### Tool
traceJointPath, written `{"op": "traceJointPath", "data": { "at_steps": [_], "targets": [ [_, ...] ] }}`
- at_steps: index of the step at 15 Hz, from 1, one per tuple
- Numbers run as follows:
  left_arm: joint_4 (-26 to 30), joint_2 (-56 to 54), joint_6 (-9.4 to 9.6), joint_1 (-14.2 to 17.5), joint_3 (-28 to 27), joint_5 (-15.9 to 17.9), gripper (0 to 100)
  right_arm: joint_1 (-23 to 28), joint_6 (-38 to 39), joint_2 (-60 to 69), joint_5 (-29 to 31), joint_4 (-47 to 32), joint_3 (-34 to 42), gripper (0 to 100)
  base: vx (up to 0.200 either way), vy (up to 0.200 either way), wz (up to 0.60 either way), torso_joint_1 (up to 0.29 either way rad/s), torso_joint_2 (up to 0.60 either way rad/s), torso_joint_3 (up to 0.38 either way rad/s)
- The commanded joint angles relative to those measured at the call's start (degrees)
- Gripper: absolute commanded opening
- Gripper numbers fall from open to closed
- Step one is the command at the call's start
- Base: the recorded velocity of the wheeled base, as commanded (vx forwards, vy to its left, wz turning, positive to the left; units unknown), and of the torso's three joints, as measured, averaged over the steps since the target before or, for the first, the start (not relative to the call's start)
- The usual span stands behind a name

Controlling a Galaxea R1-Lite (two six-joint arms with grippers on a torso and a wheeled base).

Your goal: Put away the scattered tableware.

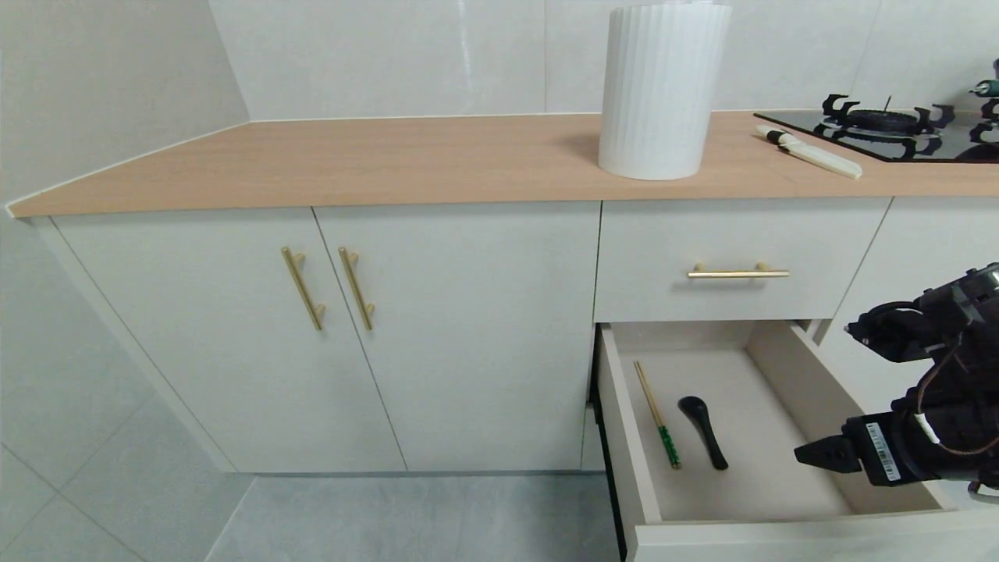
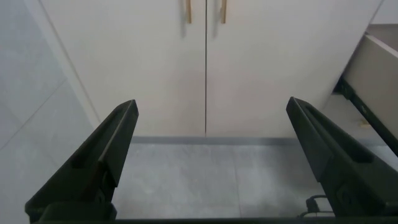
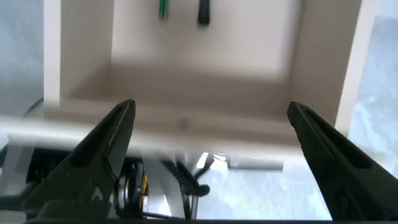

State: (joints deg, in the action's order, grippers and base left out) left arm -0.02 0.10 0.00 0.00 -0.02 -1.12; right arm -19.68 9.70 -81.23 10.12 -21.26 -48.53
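Observation:
An open drawer (image 1: 620, 421) under the counter holds a pair of wooden chopsticks (image 1: 657, 417) with green ends and a black spoon (image 1: 702, 433), lying side by side. My right gripper (image 1: 827, 394) hangs open at the drawer's right side, near its front, with nothing between its fingers. The right wrist view has that gripper (image 3: 210, 109) spread wide over the drawer's front wall (image 3: 186, 93), with the chopstick ends (image 3: 163, 7) and the spoon handle (image 3: 203, 12) beyond. On the counter lies a white knife (image 1: 812, 152) with a dark band. My left gripper (image 2: 211, 104) is open and empty, low before the cabinet doors (image 2: 155, 62).
A tall white ribbed container (image 1: 662, 90) stands on the wooden counter (image 1: 351, 160). A black gas hob (image 1: 890, 125) sits at the far right behind the knife. A closed drawer with a gold handle (image 1: 737, 273) is above the open one. Two closed cabinet doors (image 1: 328, 336) fill the left.

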Motion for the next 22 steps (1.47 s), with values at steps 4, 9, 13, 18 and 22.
{"op": "traceJointPath", "data": {
  "at_steps": [4, 9, 13, 18, 22],
  "targets": [
    [-0.06, 0.08, 0.0, 0.0, 0.02, -0.02, 100, -2.38, 0.23, -6.4, -0.01, -3.61, -0.25, 100, -0.05, 0.0, 0.0, 0.001, 0.0, -0.001],
    [-0.06, 0.08, 0.0, 0.0, 0.02, -0.02, 100, -3.35, 1.9, -15.19, -4.23, -9.33, -3.41, 100, 0.0, 0.0, 0.0, 0.0, 0.0, 0.0],
    [-0.06, 0.08, 0.0, 0.0, 0.02, -0.02, 100, -3.35, 3.66, -18.09, -4.41, -12.31, -5.52, 100, 0.0, 0.0, 0.0, 0.0, 0.0, 0.0],
    [-0.06, 0.08, 0.0, 0.0, 0.02, -0.02, 100, -3.0, 7.43, -21.17, -3.79, -11.7, -6.93, 100, 0.0, 0.0, 0.0, 0.0, 0.0, 0.0],
    [-0.06, -0.01, 0.0, 0.0, 0.02, -0.02, 100, -1.68, 10.51, -23.28, 0.6, -10.38, -8.69, 100, 0.0, 0.0, 0.0, 0.0, 0.0, 0.0]
  ]
}}
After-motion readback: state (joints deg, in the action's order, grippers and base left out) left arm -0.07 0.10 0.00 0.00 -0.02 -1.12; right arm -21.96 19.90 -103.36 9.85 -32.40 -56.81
